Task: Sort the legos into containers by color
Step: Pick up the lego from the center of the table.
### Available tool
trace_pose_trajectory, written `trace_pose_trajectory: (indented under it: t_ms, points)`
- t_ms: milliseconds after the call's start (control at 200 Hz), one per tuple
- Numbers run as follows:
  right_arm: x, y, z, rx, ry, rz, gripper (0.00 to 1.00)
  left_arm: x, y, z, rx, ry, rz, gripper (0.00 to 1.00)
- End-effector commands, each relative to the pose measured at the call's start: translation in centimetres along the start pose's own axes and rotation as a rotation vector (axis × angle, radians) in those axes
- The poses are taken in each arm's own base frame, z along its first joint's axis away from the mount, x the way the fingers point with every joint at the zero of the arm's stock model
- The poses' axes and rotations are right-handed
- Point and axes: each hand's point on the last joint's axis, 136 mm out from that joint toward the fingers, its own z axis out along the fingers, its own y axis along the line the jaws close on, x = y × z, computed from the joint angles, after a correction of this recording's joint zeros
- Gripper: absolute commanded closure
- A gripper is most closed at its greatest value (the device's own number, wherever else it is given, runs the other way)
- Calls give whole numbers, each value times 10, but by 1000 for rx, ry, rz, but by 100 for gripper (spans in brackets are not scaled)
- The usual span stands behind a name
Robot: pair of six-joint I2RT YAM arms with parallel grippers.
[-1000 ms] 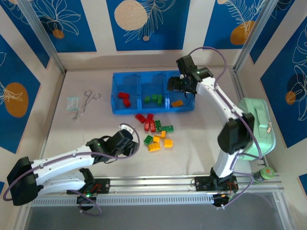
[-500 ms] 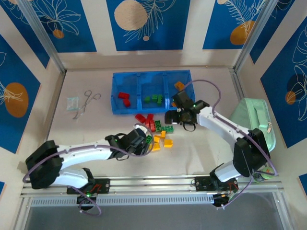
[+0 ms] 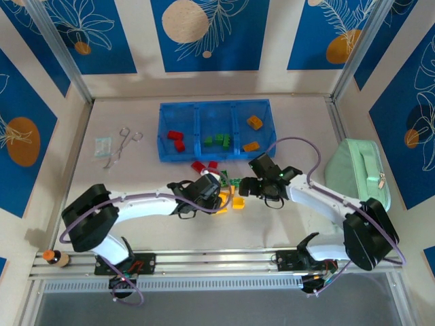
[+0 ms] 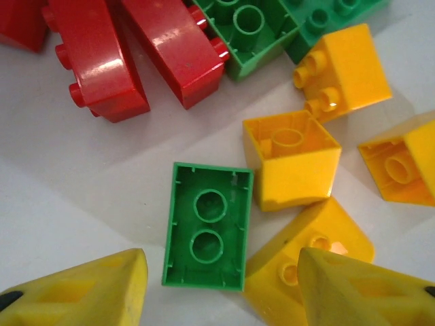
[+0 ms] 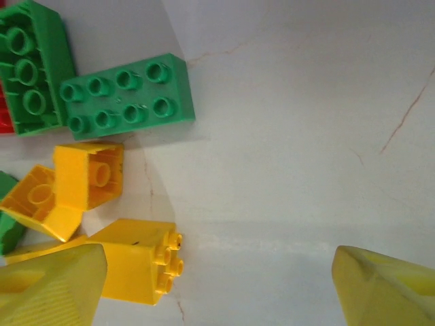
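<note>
The loose legos lie in a pile in front of the tray (image 3: 266, 129). My left gripper (image 4: 221, 288) is open and low over the pile. An upside-down green brick (image 4: 207, 227) lies between its fingers, with a gap to the left finger. A yellow brick (image 4: 312, 251) lies against the right finger. My right gripper (image 5: 217, 285) is open wide above bare table, with a yellow brick (image 5: 136, 261) by its left finger. The containers hold red bricks (image 3: 175, 139) on the left, green bricks (image 3: 217, 140) in the middle and orange ones (image 3: 253, 122) on the right.
Red bricks (image 4: 102, 61), green bricks (image 5: 126, 95) and more yellow ones (image 4: 292, 159) crowd the pile. A mint-green case (image 3: 360, 173) stands at the right wall. Forceps (image 3: 122, 144) and a small packet (image 3: 102, 146) lie at the left.
The right gripper left the tray's right compartment, where an orange brick now lies, and came down to the pile. The left gripper moved right onto the pile.
</note>
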Motion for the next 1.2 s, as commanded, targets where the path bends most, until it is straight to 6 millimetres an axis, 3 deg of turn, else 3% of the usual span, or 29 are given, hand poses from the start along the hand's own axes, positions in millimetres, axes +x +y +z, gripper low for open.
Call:
trace_pose_trajectory:
  t_ms: [0,490,605,840,966,1091,1196]
  points:
    - [-2,-1,-7,-15,-31,32,14,-4,3,3,-9,24,5,40]
    - [4,-9,-7,-10,-28,56,14,2,3,31,4,74,1,49]
    - [5,-9,-6,-10,-28,58,14,5,6,31,-7,82,2,58]
    - [7,-8,-1,-19,-20,67,14,2,13,21,-21,69,6,64]
    - [8,-10,-1,-15,-22,68,14,-14,14,3,-16,25,-6,66]
    - [10,-13,0,-11,-27,75,14,-47,12,-25,7,-77,-3,67]
    - [12,-13,1,-18,-21,81,15,-74,21,-38,13,-128,-21,68]
